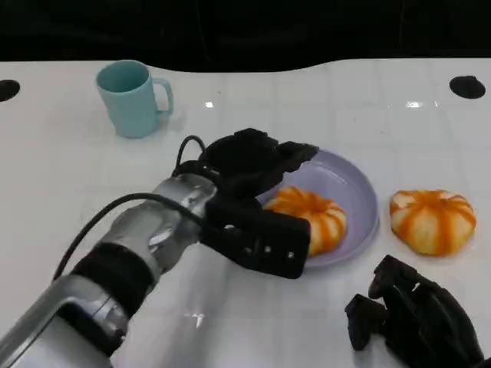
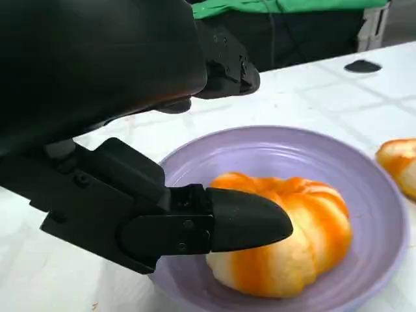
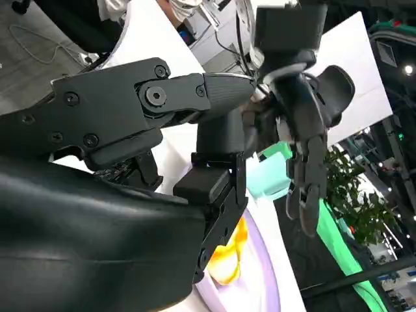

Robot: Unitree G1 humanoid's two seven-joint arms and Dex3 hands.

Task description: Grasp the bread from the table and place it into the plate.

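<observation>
Head view looks down at table; wrist views close, sharing plate (image 1: 360, 192).

You are looking at a left forearm (image 1: 115, 261) sheathed in shiny silver metal, ringed by a black ribbed band, running up from the lower left of the frame. A thin black cable (image 1: 92, 226) is looping along it toward the wrist. The left hand (image 1: 253, 192) is showing matte black, blocky segments with small round screws and smooth tapered fingertips (image 2: 250, 221). At the lower right of the frame, the right hand (image 1: 418, 318) is showing the same matte black, knuckled build
</observation>
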